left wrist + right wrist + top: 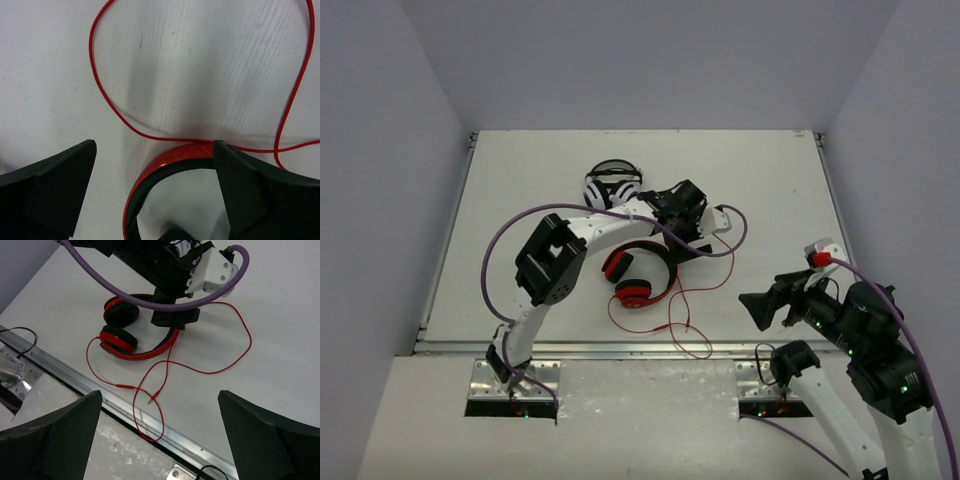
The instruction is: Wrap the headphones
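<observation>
Across the table (510, 200) near edge, the headphones (633, 293) cable (210, 373) loops.

The red headphones (642, 277) lie flat near the centre of the table (520, 200). Both black-cushioned cups (617, 265) sit at 9 o'clock, and the black-lined headband (170, 159) bows toward 3. The thin red cable (226, 365) sprawls unwound in loose loops toward 3 and 5 o'clock, crossing the table's near edge. Its plug (152, 399) lies free.

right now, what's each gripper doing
Left gripper: open, fingers either side of the red headphones at the headband, not clamped.
Right gripper: open, holding nothing.
</observation>
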{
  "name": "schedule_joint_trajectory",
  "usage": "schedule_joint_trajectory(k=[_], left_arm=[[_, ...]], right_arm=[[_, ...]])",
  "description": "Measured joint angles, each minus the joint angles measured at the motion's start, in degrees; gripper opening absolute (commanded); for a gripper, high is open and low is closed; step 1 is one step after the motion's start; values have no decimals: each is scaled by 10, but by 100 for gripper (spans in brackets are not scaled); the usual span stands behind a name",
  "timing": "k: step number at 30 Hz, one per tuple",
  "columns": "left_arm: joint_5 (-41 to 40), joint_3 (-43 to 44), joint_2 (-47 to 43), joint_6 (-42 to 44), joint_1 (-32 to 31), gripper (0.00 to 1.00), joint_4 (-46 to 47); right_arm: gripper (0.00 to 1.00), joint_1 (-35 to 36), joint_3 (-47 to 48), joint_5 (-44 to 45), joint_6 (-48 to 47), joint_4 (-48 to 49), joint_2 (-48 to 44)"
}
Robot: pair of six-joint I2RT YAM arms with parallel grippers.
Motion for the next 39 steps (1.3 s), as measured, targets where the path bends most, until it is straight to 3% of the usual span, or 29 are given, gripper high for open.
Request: schedule_joint_trajectory(k=[9, 18, 21, 24, 27, 34, 39], left_arm=[[-103, -17, -7, -83, -18, 100, 29], [-216, 1, -47, -358, -28, 100, 26], [-250, 1, -74, -398, -29, 100, 26], [-244, 1, -85, -370, -31, 100, 26], [-195, -18, -86, -273, -36, 100, 25], [-139, -192, -117, 2, -59, 100, 54], [-43, -143, -117, 99, -40, 100, 45]], right_arm=[[99, 0, 0, -5, -5, -1, -12], [99, 0, 1, -3, -5, -1, -12], [99, 0, 6, -1, -5, -2, -10], [99, 0, 10, 2, -5, -2, -10], [99, 0, 10, 5, -4, -2, -10], [99, 0, 2, -4, -4, 6, -9], [99, 0, -1, -8, -4, 6, -3]])
